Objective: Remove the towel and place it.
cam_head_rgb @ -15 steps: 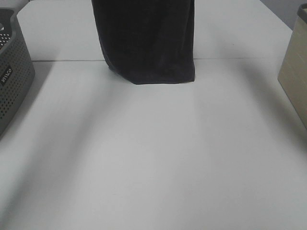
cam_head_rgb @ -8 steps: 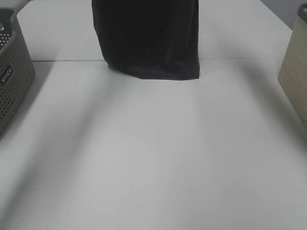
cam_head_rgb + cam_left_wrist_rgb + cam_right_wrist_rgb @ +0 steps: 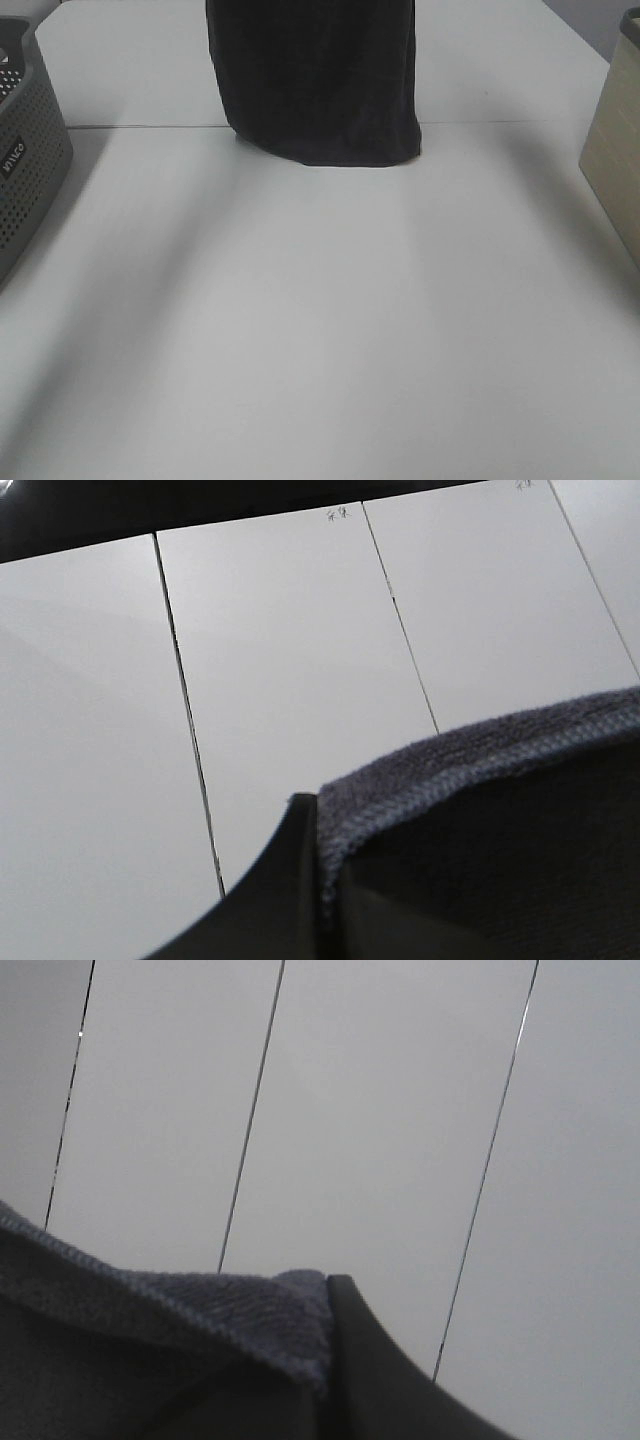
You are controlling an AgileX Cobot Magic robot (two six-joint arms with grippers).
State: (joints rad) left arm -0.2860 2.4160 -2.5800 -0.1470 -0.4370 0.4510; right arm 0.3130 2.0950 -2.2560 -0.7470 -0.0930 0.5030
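The towel (image 3: 315, 80) is dark, almost black terry cloth. In the exterior high view it hangs down from above the picture's top edge, and its lower hem lies just above or on the white table (image 3: 320, 330) at the far middle. Neither gripper shows in that view. In the left wrist view my left gripper (image 3: 318, 825) is shut on a hemmed edge of the towel (image 3: 480, 820); one dark finger (image 3: 285, 880) shows. In the right wrist view my right gripper (image 3: 325, 1305) is shut on another hemmed edge of the towel (image 3: 150, 1350); one dark finger (image 3: 385, 1380) shows.
A grey perforated basket (image 3: 25, 150) stands at the table's left edge. A beige container (image 3: 615, 150) stands at the right edge. A seam (image 3: 130, 126) crosses the table at the far side.
The hanging towel has shifted a little to the right, and its lower hem has swung and risen slightly. The baskets have not moved.
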